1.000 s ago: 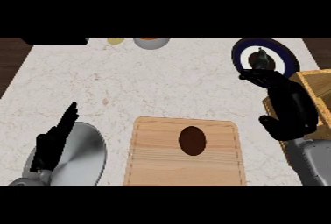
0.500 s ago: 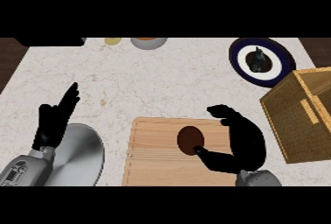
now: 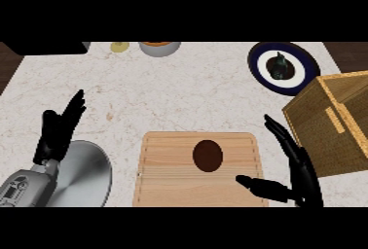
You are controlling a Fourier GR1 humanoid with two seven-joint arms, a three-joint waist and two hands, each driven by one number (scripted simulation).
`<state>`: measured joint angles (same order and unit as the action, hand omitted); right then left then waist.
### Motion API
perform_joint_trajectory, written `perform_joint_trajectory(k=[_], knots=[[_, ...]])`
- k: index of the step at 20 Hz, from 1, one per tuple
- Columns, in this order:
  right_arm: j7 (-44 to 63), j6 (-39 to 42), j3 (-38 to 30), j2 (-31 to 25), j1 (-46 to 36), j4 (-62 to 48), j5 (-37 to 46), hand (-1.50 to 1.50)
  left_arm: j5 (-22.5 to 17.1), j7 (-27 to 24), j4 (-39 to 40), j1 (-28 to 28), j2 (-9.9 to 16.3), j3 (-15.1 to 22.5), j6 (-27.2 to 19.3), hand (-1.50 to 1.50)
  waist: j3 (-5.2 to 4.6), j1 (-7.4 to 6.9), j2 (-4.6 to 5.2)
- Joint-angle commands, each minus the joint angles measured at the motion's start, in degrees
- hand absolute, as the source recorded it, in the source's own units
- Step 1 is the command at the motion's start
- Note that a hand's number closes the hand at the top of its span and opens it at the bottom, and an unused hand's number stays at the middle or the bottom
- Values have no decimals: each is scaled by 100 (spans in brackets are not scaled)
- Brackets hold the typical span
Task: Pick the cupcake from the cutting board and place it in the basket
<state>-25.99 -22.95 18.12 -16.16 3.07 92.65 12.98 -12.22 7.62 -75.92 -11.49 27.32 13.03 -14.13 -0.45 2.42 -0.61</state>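
Your right hand [image 3: 300, 171] enters from the lower right of the head view. Its fingers [image 3: 283, 137] are straight and extended upward in the view, held close together. The thumb [image 3: 260, 186] is spread wide and points toward the view's left. The hand is open and holds nothing. Its forearm is not visible.

Your left hand [image 3: 56, 136] shows at the lower left. Its fingers [image 3: 74, 108] are straight and point upward, angled slightly to the right, with the thumb [image 3: 49, 122] alongside them. This hand is also open and holds nothing. Your grey left forearm [image 3: 25, 186] rises from the lower left corner and meets the hand at the wrist.
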Motion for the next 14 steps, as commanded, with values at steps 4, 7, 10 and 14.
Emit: perform_joint_trajectory(k=[4, 7, 10, 14], knots=[[2061, 1401, 322, -1875, 517, 1140, 801, -150, -25, 280, -151, -110, -29, 18, 8, 0, -2, -35, -10], [2907, 2088, 542, -2206, 672, 2216, 642, -150, 33, 487, -228, -273, -23, 22, -25, 0, 18, -81, 10], [3962, 2354, 774, -2203, 804, 3405, 680, -150, 130, 299, -256, -105, -83, 32, -18, 0, 27, -153, 25], [4804, 2855, 342, -2209, 645, 3930, 205, -150, 211, 115, 550, -537, -372, -120, 225, 0, 37, -166, 64]])
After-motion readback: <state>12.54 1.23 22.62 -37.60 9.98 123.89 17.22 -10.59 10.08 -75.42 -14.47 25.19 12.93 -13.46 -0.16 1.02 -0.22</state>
